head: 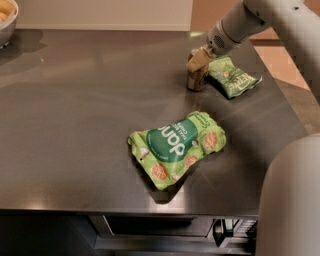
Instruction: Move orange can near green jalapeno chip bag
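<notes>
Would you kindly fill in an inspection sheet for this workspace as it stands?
Surface: dark, glossy metal table.
Job's things: orange can upright, close beside the small chip bag, far right.
Clutter: large green bag mid-table; bowl at the far left corner.
Gripper: gripper at the can's top.
Cables: nothing seen.
Surroundings: pale wall behind; tan floor on the right.

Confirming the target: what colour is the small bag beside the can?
Light green bag, camera view; pincer over orange can.
</notes>
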